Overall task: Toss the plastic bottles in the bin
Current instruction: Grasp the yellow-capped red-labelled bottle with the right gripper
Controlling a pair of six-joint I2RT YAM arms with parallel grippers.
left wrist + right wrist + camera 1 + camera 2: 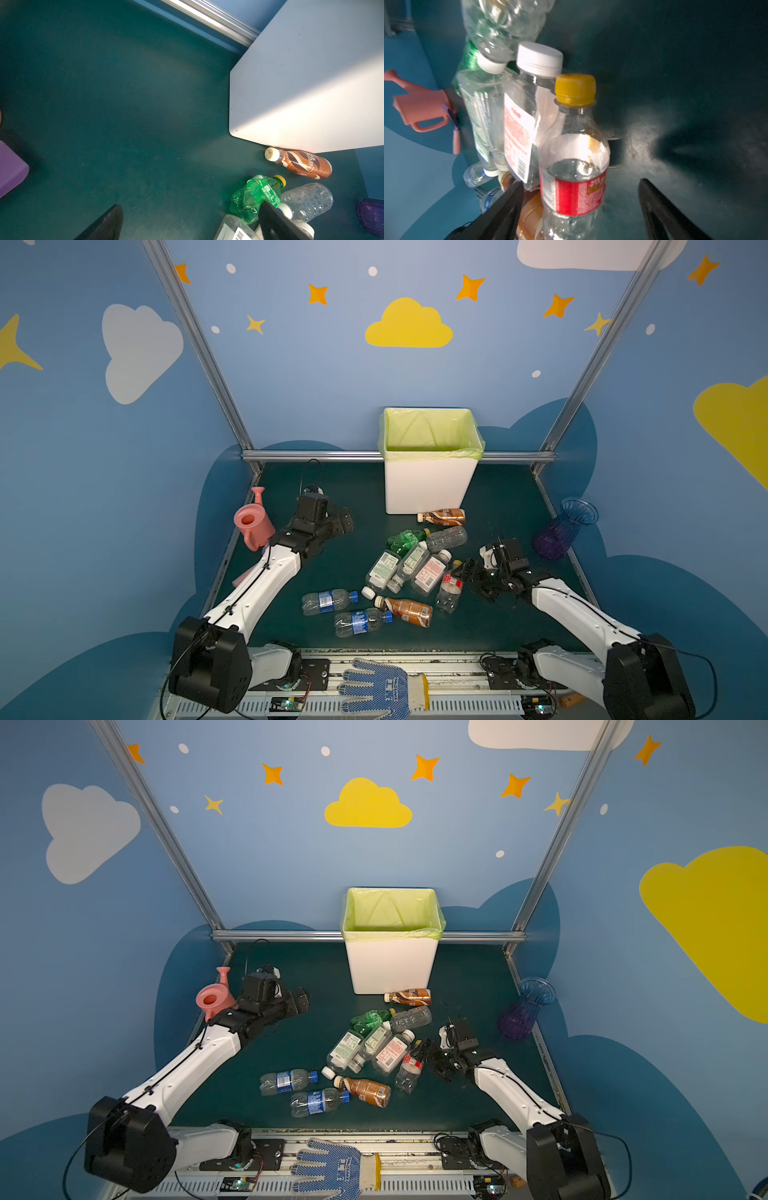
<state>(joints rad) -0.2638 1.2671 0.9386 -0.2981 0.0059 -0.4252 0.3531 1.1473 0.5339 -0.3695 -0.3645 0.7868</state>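
Observation:
A white bin (430, 485) lined with a green bag stands at the back of the mat. Several plastic bottles lie in a heap in front of it, among them a green one (405, 540) and a brown one (442, 516) against the bin's foot. My right gripper (580, 184) is open and straddles a clear bottle with a red label and yellow cap (574, 158) at the heap's right edge (449, 589), with a gap showing beside one finger. My left gripper (191, 205) is open over bare mat left of the bin (347, 520), holding nothing.
A pink watering can (251, 524) stands at the mat's left edge. A purple glass vase (561, 531) stands at the right edge, behind my right arm. A blue dotted glove (382, 686) lies on the front rail. Two blue-labelled water bottles (328, 600) lie nearest the front.

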